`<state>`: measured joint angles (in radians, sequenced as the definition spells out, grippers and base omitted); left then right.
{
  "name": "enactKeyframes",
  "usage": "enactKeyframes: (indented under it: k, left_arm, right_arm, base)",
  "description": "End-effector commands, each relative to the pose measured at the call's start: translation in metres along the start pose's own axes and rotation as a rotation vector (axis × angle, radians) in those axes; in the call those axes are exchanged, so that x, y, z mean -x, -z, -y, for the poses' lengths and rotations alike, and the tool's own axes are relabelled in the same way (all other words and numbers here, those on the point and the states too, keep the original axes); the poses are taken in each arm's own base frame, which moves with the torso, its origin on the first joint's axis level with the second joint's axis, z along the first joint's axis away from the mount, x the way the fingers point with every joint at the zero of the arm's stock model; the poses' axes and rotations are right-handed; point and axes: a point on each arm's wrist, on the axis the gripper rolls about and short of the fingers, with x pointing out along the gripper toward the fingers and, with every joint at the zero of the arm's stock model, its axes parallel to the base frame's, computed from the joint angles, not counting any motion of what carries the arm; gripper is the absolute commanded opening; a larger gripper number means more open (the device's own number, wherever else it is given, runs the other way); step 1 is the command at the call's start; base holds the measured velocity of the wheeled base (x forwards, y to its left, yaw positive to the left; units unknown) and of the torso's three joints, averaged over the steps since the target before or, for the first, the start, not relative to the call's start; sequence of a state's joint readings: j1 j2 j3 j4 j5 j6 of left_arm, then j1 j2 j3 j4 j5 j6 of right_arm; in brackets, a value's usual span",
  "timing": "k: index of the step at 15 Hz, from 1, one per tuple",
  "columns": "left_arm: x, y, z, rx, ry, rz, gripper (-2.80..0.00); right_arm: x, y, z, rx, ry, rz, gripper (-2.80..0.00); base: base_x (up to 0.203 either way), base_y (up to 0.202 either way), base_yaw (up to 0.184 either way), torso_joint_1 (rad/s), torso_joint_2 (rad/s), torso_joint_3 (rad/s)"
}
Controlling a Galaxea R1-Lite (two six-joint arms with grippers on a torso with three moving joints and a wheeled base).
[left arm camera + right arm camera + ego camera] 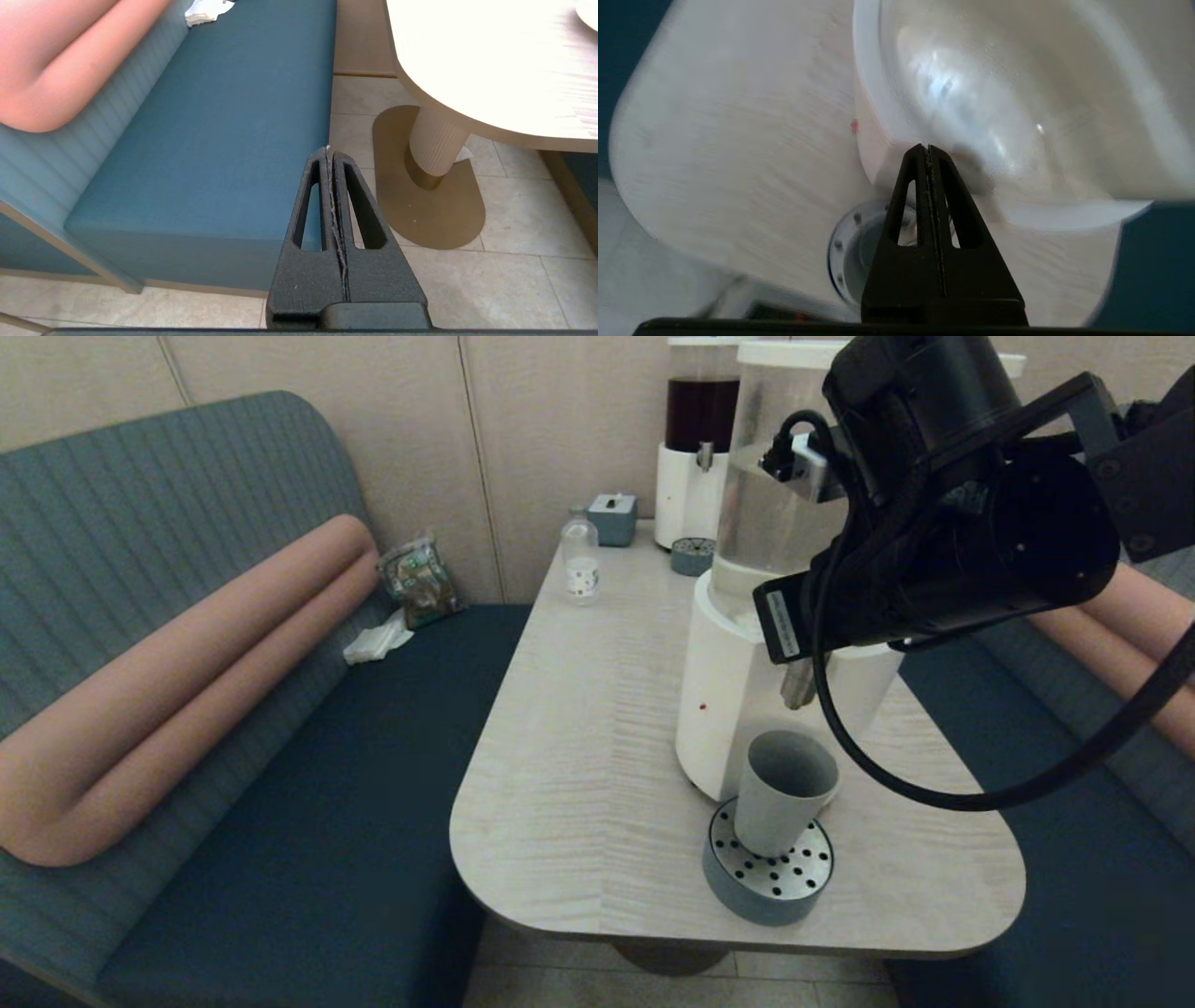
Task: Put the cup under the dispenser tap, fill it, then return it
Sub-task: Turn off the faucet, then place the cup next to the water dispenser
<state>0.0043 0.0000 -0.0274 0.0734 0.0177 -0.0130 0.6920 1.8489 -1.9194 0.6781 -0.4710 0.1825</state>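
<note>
The grey-blue cup (782, 791) stands upright on a round perforated drip tray (767, 877), directly below the metal dispenser tap (798, 683) of the large white-based dispenser (733, 709). My right arm reaches across above it, hiding its fingers in the head view. In the right wrist view the right gripper (928, 148) is shut and empty. Its tips are close beside the blurred tap (976, 165), and I cannot tell whether they touch. The cup (869, 245) and tray (837, 245) show below. My left gripper (331, 150) is shut and empty, held above table height in front of the bench and table.
A dark-liquid dispenser (700, 429) with its own small drip tray (693, 556), a tissue box (611, 518) and a clear bottle (581, 560) stand at the table's far end. Blue benches (308, 803) flank the table. The table pedestal (437, 149) shows in the left wrist view.
</note>
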Motion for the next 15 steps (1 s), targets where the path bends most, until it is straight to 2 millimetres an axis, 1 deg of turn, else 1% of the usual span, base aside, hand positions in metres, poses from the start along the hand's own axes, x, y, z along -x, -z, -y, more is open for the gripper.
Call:
enactKeyframes:
  k: [1, 2, 4, 6, 8, 10, 12, 13, 15]
  left_arm:
    - [0.000, 0.000, 0.000, 0.001, -0.001, -0.002, -2.80]
    - [0.000, 0.000, 0.000, 0.001, -0.001, -0.002, -2.80]
    - [0.000, 0.000, 0.000, 0.001, -0.001, -0.002, -2.80]
    - [0.000, 0.000, 0.000, 0.001, -0.001, -0.002, -2.80]
    - [0.000, 0.000, 0.000, 0.001, -0.001, -0.002, -2.80]
    - [0.000, 0.000, 0.000, 0.001, -0.001, -0.002, -2.80]
    - [0.000, 0.000, 0.000, 0.001, -0.001, -0.002, -2.80]
    - [0.000, 0.000, 0.000, 0.001, -0.001, -0.002, -2.80]
    - [0.000, 0.000, 0.000, 0.001, -0.001, -0.002, -2.80]
  right_arm:
    - [0.006, -0.006, -0.005, -0.019, -0.034, 0.059, -2.80]
    - [0.011, -0.011, -0.009, -0.032, -0.062, 0.113, -2.80]
    - [0.031, -0.019, -0.010, -0.030, -0.104, 0.191, -2.80]
    - [0.056, -0.022, -0.009, -0.030, -0.136, 0.239, -2.80]
    - [0.087, -0.025, 0.000, -0.039, -0.153, 0.296, -2.80]
    - [0.125, -0.027, 0.020, -0.053, -0.154, 0.374, -2.80]
    - [0.171, -0.022, 0.050, -0.089, -0.165, 0.452, -2.80]
    - [0.193, -0.016, 0.066, -0.108, -0.173, 0.485, -2.80]
    - [0.238, 0.005, 0.105, -0.145, -0.182, 0.558, -2.80]
  base:
    - [0.000, 0.000, 0.000, 0.000, 0.00, 0.000]
    - [0.000, 0.000, 0.000, 0.000, 0.00, 0.000]
    - [0.000, 0.000, 0.000, 0.000, 0.00, 0.000]
    - [0.000, 0.000, 0.000, 0.000, 0.00, 0.000]
    - [0.000, 0.000, 0.000, 0.000, 0.00, 0.000]
    - [0.000, 0.000, 0.000, 0.000, 0.00, 0.000]
    - [0.000, 0.000, 0.000, 0.000, 0.00, 0.000]
    - [0.000, 0.000, 0.000, 0.000, 0.00, 0.000]
    - [0.000, 0.000, 0.000, 0.000, 0.00, 0.000]
